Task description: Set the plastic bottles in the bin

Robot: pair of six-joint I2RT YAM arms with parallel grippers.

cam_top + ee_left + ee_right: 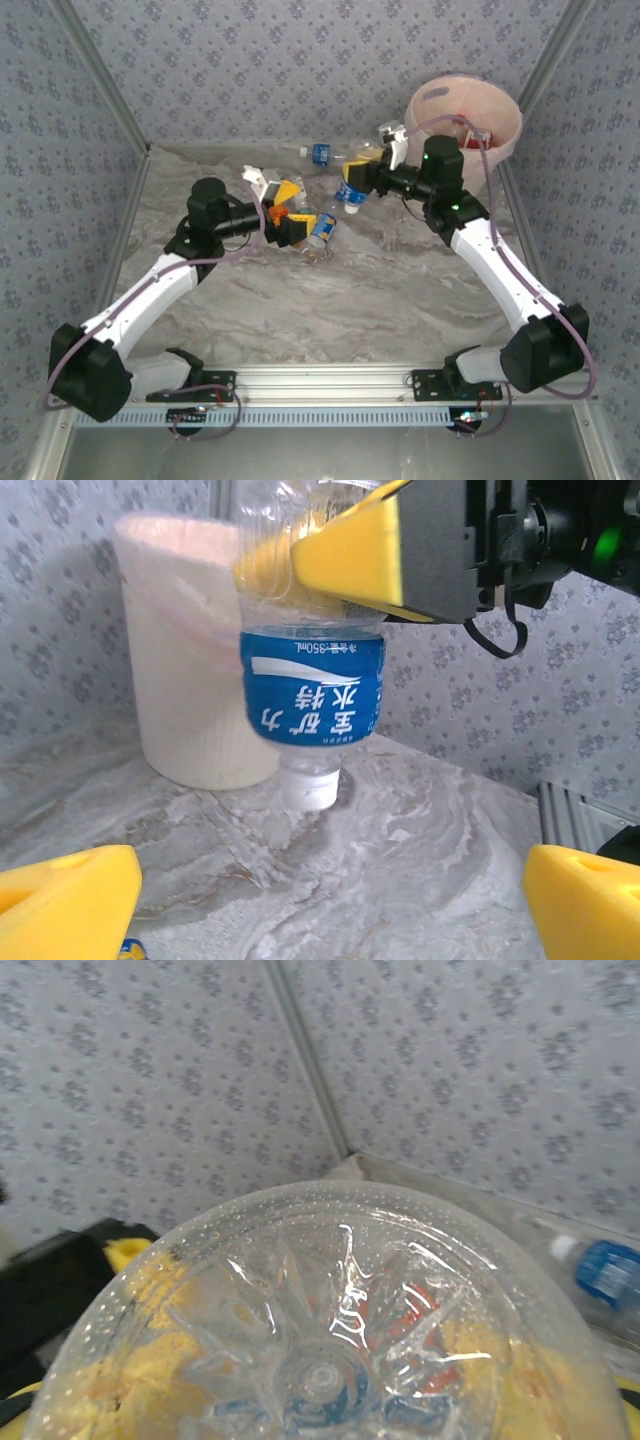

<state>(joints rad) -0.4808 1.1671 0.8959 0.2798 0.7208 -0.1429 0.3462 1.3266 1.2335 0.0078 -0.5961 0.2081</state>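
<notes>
My right gripper is shut on a clear plastic bottle with a blue label, held cap down above the table, left of the bin. In the left wrist view that bottle hangs between yellow fingers in front of the cream bin. Its ribbed base covers my right wrist camera. My left gripper stands open over a cluster of bottles, its yellow fingertips wide apart with bare table between them. Another blue-labelled bottle lies near the back wall.
The bin stands in the far right corner with a red-labelled bottle inside it. Patterned walls close in the marble table on three sides. A blue-labelled bottle lies on the table at the right of the right wrist view.
</notes>
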